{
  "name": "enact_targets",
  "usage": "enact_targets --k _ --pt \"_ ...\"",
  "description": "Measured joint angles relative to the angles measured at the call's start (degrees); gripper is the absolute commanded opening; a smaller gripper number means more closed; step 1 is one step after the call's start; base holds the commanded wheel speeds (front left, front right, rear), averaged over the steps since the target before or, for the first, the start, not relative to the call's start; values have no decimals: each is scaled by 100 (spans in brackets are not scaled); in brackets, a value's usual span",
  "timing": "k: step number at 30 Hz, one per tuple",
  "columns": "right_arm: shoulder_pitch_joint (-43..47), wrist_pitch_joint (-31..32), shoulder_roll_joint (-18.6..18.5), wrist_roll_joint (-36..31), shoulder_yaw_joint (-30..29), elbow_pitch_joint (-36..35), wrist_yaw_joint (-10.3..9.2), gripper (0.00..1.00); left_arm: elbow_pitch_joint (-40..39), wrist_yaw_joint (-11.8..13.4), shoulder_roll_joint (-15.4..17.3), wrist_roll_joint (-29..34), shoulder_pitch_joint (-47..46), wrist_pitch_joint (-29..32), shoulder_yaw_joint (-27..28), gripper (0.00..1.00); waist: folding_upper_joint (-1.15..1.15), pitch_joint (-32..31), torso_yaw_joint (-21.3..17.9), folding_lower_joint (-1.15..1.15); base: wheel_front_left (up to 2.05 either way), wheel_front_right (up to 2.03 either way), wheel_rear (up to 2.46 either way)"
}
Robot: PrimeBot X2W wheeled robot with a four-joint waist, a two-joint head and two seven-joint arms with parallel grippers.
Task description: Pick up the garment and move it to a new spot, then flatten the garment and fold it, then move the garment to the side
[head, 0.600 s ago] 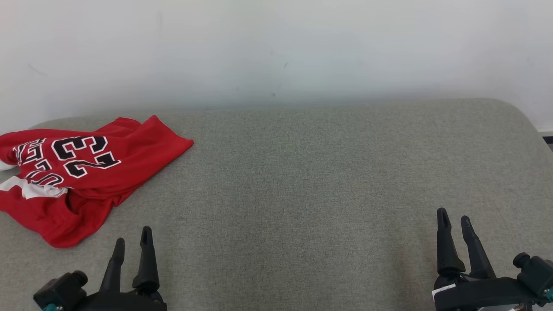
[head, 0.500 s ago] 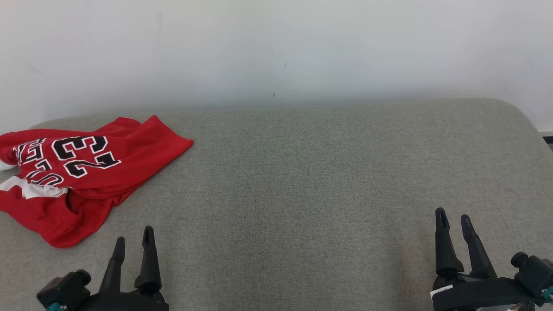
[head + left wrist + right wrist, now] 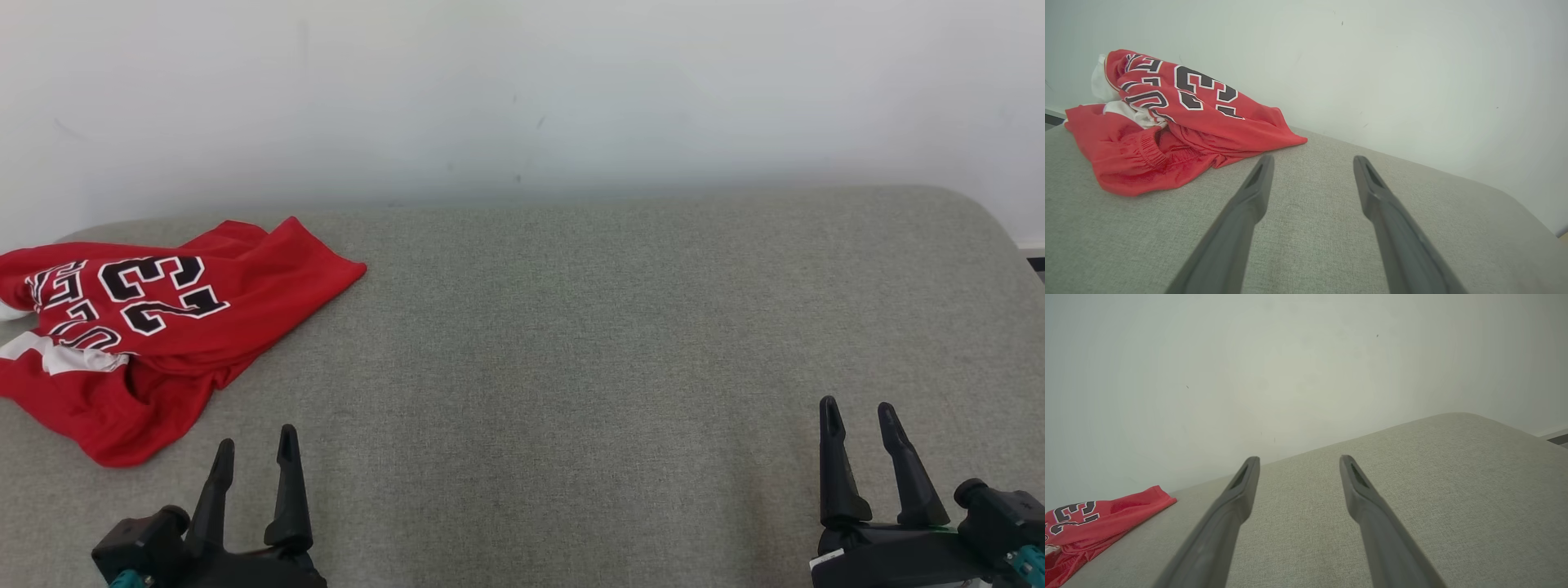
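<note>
A crumpled red garment (image 3: 155,327) with black and white lettering and the number 23 lies at the far left of the grey cushioned surface (image 3: 571,343). It also shows in the left wrist view, the garment (image 3: 1167,122) ahead and to the left of my fingers, and its corner (image 3: 1094,526) at the lower left of the right wrist view. My left gripper (image 3: 255,441) hovers open near the front edge, just right of the garment and apart from it. My right gripper (image 3: 859,412) stands open at the lower right, holding nothing.
A pale wall (image 3: 522,90) rises directly behind the cushioned surface. The surface's rounded right corner (image 3: 971,204) drops off toward a strip of floor at the far right.
Both grippers have turned slightly but stayed about where they were. The garment has not moved.
</note>
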Motion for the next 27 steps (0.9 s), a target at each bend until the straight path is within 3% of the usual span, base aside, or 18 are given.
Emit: enact_targets --k 10,27 --pt "7 -129 -1 -623 -41 14 0 100 -46 44 56 487 26 -121 -56 100 0 6 4 0 0 0 0" --pt "64 -334 -3 -1436 -59 -4 0 100 -21 -285 73 987 121 -332 11 100 0 -37 36 0 0 0 0"
